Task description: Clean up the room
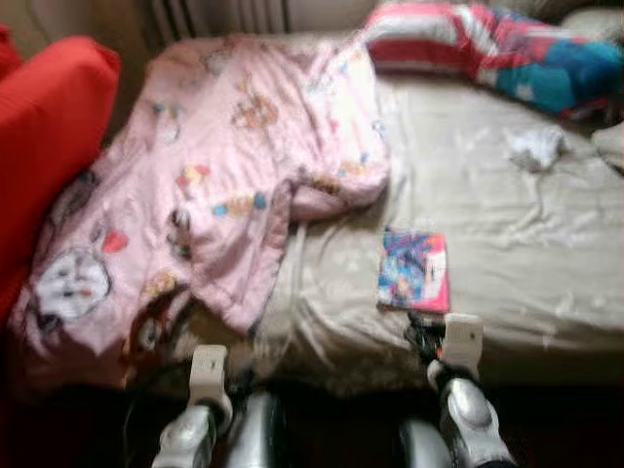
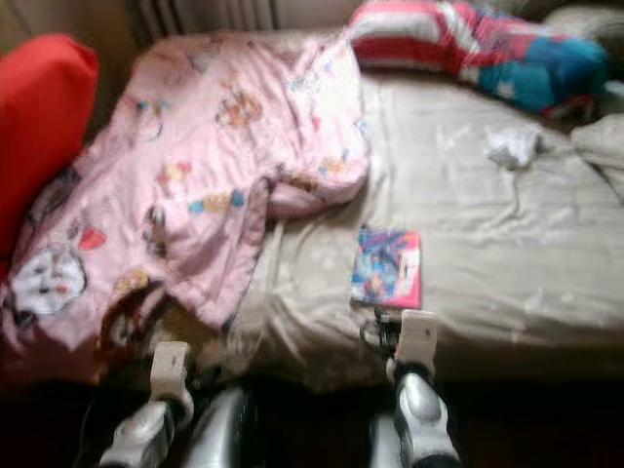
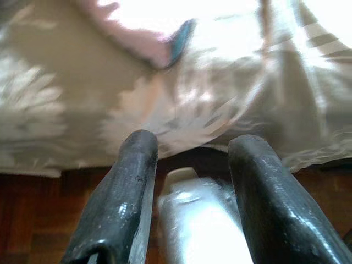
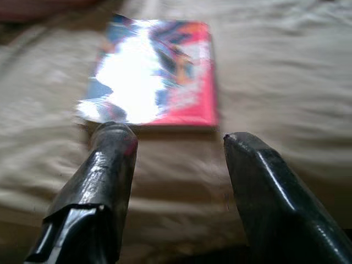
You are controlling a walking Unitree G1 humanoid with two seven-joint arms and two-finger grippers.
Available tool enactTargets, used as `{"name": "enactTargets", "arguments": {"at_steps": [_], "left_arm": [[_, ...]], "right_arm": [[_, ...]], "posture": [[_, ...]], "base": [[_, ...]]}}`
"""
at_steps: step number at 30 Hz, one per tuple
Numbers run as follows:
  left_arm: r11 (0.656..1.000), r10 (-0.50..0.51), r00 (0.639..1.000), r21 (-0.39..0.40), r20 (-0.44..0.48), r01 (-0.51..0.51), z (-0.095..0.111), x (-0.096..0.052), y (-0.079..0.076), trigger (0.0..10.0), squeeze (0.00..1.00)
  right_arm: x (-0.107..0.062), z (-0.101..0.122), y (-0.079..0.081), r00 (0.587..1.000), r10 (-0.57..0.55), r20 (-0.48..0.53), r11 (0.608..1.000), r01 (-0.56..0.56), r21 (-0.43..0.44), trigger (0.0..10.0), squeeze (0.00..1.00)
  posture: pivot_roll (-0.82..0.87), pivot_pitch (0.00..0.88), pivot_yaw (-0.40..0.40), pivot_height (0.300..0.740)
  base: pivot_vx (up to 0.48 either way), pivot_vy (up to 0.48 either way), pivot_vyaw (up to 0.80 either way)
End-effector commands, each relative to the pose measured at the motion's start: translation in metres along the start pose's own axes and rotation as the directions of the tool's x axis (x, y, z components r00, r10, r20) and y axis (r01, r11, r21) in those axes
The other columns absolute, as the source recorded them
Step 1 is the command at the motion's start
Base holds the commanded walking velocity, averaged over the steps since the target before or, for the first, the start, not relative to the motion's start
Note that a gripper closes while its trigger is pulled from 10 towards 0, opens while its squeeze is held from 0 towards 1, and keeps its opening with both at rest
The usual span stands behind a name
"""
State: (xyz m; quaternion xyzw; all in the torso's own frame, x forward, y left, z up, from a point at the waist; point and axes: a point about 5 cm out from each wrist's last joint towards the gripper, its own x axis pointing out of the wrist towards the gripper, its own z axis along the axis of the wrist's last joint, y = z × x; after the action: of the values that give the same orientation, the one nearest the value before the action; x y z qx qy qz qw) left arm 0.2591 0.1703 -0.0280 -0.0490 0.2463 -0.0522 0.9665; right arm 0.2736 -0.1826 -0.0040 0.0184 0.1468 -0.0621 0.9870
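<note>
A: How far along are we?
B: Barely begun. Our right gripper point(image 4: 179, 146), fingers parted and empty, sits just short of the book point(image 1: 414, 271) at twelve o'clock.
A: And left?
B: Left gripper point(image 3: 190, 148) parted, empty; pink blanket point(image 1: 210, 185) still rumpled at ten o'clock.

Bed point(image 1: 546, 292) with beige sheet, wrinkled. Red cushion point(image 1: 49, 136) at its left edge, beside the bedding. Radiator point(image 1: 219, 15) against the wall behind the bed head, partly visible. Dark wooden floor point(image 3: 33, 214) below the sheet's hanging edge in the left wrist view.
</note>
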Motion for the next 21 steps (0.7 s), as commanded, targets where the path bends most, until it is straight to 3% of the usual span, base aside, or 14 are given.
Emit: {"name": "enactTargets", "arguments": {"at_steps": [1, 18, 21], "left_arm": [[1.000, 0.028, 0.999, -0.007, -0.024, -0.028, -0.0056, -0.0044, 0.0101, 10.0, 0.00], [0.999, 0.033, 0.999, -0.008, -0.036, -0.034, -0.0081, -0.0055, 0.0114, 10.0, 0.00], [0.999, 0.036, 0.999, -0.009, -0.028, -0.036, -0.0073, -0.0053, 0.0113, 10.0, 0.00]], "right_arm": [[0.0015, 0.0018, 0.0049, 1.000, 0.009, 0.002, 1.000, -0.009, 0.005, 10.0, 0.00], [0.0015, 0.0018, 0.0012, 1.000, -0.017, 0.001, 0.999, 0.017, 0.031, 10.0, 0.00], [0.0022, 0.0026, 0.0021, 1.000, -0.012, 0.001, 0.999, 0.012, 0.053, 10.0, 0.00]], "posture": [[-0.05, 0.197, 0.075, 0.626], [-0.05, 0.204, 0.074, 0.626], [-0.05, 0.210, 0.074, 0.626]], "base": [[0.247, 0.000, 0.00], [0.247, 0.000, 0.00], [0.000, 0.000, 0.00]]}}
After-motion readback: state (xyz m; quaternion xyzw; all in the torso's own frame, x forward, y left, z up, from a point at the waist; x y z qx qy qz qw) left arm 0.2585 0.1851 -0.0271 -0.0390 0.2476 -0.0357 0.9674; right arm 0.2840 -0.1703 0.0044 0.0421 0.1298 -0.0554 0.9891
